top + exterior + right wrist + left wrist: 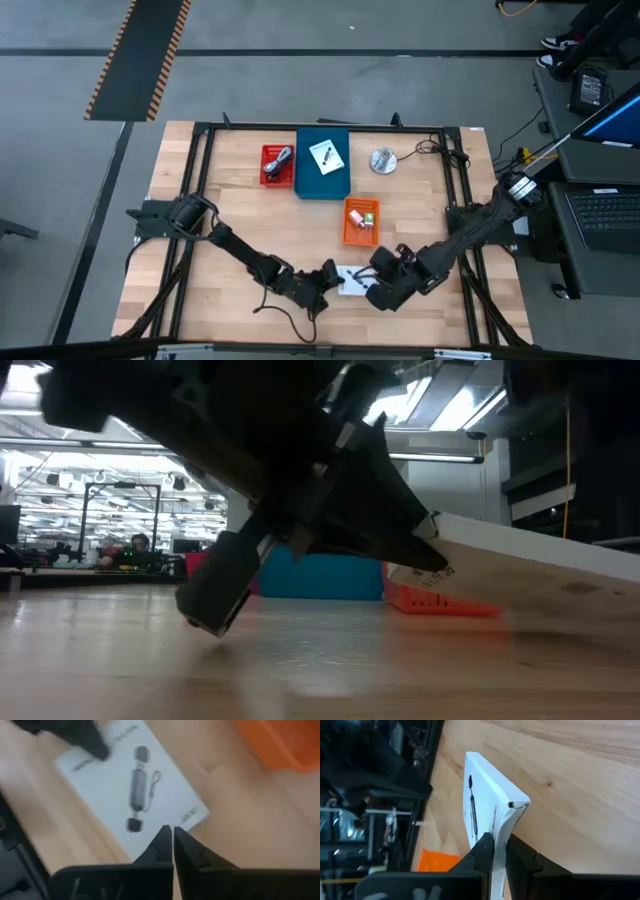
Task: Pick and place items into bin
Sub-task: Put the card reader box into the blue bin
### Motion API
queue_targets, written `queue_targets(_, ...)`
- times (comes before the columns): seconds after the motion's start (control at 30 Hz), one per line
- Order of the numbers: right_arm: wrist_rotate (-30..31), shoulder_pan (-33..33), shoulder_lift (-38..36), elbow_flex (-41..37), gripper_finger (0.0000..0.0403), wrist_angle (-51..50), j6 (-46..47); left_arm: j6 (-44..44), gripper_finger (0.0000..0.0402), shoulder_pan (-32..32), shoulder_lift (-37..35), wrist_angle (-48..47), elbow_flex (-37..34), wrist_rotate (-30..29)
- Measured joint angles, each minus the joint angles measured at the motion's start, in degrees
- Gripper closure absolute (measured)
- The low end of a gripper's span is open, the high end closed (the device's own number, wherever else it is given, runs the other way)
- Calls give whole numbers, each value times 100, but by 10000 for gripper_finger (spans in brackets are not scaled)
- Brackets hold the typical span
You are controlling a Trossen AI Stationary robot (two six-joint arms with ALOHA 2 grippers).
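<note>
Left claw (499,851) pinches white card (487,800) edge; card tilted.

The near-centre strip of the table (230,210) is crowded by the left gripper (328,278), the right gripper (368,290) and the white card (350,281) held by the left one. Behind them the way is narrowed by the orange bin (360,221). Bare wood is left at both flanks.

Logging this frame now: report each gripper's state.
Left gripper: shut on the white box, pinching its edge.
Right gripper: shut, empty, just above the same box.
</note>
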Motion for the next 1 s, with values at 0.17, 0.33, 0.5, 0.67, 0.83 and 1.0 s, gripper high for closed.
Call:
queue_targets(0.17, 672, 234, -2, 363, 403, -132, -402, -208, 378, -147, -221, -421, 2, -488)
queue_targets(0.33, 1306, 408, -5, 357, 403, -82, -577, -982, 378, -164, -805, -1466, 2, -524)
queue_targets(0.5, 2698, 620, -5, 265, 403, 52, -838, -1585, 379, -133, -1519, -2515, 4, -653)
queue_targets(0.67, 3206, 680, -9, 267, 403, 237, -1249, -1993, 379, -11, -2259, -3489, 4, -1161)
queue_targets(0.83, 3561, 668, -9, 267, 403, 216, -1446, -2546, 379, 255, -2910, -4408, 4, -1963)
queue_targets(1.0, 3768, 580, -9, 267, 403, 192, -1633, -2801, 379, 674, -3192, -4886, 4, -2188)
